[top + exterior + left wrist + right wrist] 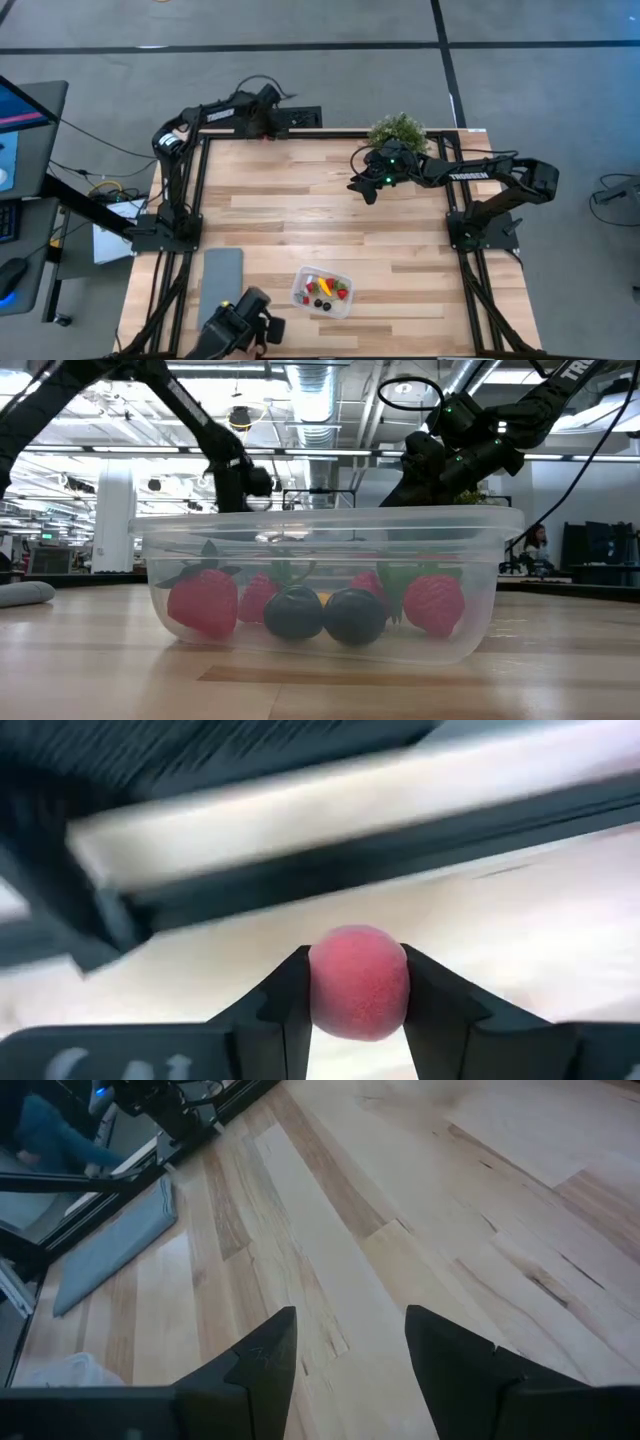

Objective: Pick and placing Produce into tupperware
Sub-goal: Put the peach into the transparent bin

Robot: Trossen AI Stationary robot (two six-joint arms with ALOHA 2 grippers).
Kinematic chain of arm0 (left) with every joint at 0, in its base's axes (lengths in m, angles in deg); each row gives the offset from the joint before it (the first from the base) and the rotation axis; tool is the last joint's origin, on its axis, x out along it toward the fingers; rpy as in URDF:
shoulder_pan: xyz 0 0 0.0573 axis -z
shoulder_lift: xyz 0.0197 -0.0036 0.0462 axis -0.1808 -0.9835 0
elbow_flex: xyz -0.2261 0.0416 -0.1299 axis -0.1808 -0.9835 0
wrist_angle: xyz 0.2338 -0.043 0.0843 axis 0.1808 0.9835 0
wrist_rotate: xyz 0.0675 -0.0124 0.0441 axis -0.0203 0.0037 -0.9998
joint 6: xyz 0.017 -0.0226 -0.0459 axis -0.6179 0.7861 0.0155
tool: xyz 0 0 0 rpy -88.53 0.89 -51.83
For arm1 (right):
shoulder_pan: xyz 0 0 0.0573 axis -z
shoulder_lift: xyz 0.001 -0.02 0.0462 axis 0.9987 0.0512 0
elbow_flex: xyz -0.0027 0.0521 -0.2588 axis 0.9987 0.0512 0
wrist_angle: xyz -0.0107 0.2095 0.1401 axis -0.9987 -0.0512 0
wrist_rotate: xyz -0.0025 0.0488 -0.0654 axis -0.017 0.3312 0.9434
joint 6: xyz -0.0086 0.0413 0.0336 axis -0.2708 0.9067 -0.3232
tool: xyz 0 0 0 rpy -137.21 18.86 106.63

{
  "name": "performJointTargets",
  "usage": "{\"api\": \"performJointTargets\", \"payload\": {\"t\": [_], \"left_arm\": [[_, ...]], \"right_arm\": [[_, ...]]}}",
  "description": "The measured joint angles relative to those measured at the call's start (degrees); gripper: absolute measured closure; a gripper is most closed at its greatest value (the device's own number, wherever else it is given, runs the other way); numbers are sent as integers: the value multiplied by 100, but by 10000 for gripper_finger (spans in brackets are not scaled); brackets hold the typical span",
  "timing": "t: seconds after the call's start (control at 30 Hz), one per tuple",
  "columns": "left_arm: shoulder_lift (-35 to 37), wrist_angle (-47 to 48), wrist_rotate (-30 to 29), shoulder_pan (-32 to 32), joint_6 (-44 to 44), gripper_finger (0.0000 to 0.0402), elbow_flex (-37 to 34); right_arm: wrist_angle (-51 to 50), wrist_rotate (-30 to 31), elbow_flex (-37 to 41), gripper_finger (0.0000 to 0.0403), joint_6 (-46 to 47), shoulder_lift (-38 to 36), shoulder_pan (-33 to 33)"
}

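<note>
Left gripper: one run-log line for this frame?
left gripper: shut on pink round piece, at table's far edge | right gripper: open, empty, above bare wood | tupperware: holds produce

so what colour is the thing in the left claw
Pink, a round piece held in the left claw; left wrist view.

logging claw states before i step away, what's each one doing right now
Left claw: closed on a pink round piece, up at the table's far edge.
Right claw: open, holding nothing, above bare tabletop.
</note>
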Motion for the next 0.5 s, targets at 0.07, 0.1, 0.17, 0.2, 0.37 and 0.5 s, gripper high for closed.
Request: {"api": "performJointTargets", "payload": {"t": [0.07, 0.1, 0.17, 0.2, 0.37, 0.5], "left_arm": [[183, -47, 187, -2, -115, 290, 159], [248, -20, 267, -10, -170, 287, 226], [417, 34, 484, -15, -314, 285, 374], [541, 27, 612, -17, -390, 286, 462], [1208, 23, 1835, 36, -917, 291, 844], [1824, 32, 3110, 289, -1199, 288, 985]], "right_arm": [[0, 0, 0, 191, -1, 1, 0], [0, 0, 0, 191, 0, 1, 0], [0, 0, 0, 191, -3, 1, 0], [0, 0, 0, 191, -5, 0, 0], [0, 0, 0, 191, -10, 0, 0], [0, 0, 0, 191, -16, 0, 0]]}}
